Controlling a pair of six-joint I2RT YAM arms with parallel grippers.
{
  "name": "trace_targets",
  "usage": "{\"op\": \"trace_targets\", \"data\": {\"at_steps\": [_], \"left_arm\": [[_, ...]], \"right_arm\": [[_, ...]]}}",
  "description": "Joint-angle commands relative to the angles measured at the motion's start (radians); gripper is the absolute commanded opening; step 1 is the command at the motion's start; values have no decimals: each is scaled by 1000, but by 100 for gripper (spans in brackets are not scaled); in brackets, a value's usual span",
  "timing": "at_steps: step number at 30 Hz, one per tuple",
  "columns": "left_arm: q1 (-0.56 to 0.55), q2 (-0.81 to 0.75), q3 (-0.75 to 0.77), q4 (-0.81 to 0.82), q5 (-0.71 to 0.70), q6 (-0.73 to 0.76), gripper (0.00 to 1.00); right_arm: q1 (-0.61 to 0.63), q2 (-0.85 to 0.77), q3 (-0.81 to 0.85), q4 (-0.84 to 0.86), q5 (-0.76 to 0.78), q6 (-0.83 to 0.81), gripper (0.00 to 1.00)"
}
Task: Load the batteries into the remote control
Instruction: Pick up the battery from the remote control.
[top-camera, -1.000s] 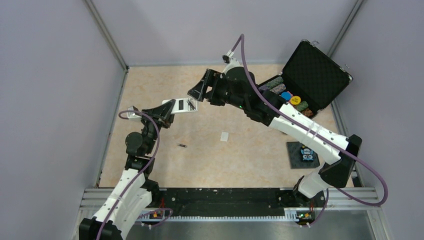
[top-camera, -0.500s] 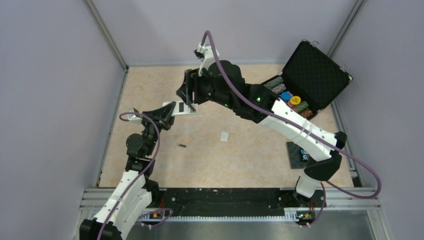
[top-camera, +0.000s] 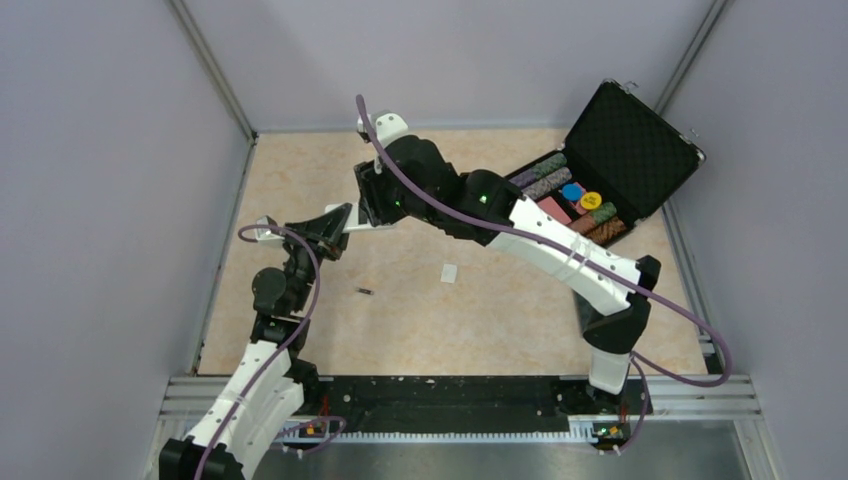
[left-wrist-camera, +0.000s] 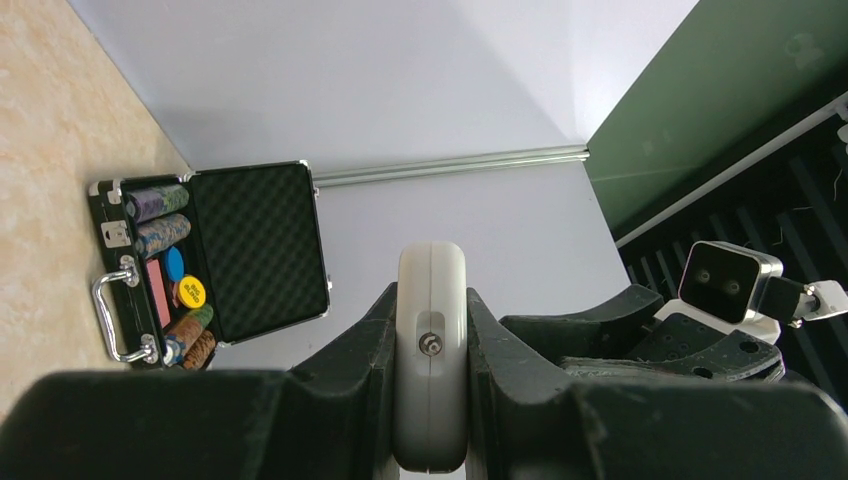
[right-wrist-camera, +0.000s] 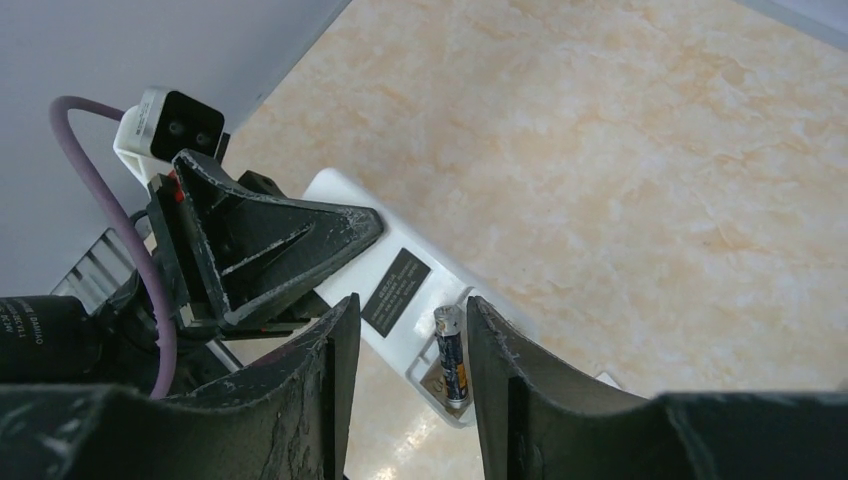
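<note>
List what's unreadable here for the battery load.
- Top external: the open bay of the remote control is hidden under the right claw.
- Right wrist: a battery lies in the bay. Seating is unclear, and claw fingers cover the rest of the bay.
- Left wrist: the left claw clamps the remote end-on, so the bay is out of view.
- Top external: the loose battery is too small to read polarity.
</note>
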Motion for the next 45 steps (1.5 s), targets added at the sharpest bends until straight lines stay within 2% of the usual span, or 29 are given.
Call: {"op": "trace_targets", "data": {"at_steps": [1, 17, 20, 22, 25, 29, 33, 39, 45], "left_arm": [[-3, 2, 6, 76, 3, 10, 0], [-2, 15, -6, 103, 1, 9, 0], [-3, 11, -8, 103, -2, 6, 0], [-3, 9, -8, 103, -6, 7, 0], [-3, 10, -6, 103, -7, 6, 0], [-3, 9, -5, 103, -7, 2, 0], [-3, 4, -8, 102, -13, -19, 0], [-3, 3, -9, 127, -28, -77, 0], [-3, 11, -1, 147, -33, -111, 0]], "right_arm": [[16, -1, 61, -42, 19, -41, 43], [17, 54, 71, -60, 39, -77, 37], [17, 62, 70, -62, 50, -68, 34], [16, 64, 71, -69, 57, -60, 29], [14, 61, 69, -72, 81, -49, 16], [3, 43, 67, -62, 110, -15, 9], [-11, -16, 9, 28, 130, 37, 7], [-38, -153, -174, 230, 171, 191, 6], [-37, -199, -264, 321, 248, 296, 5]]}}
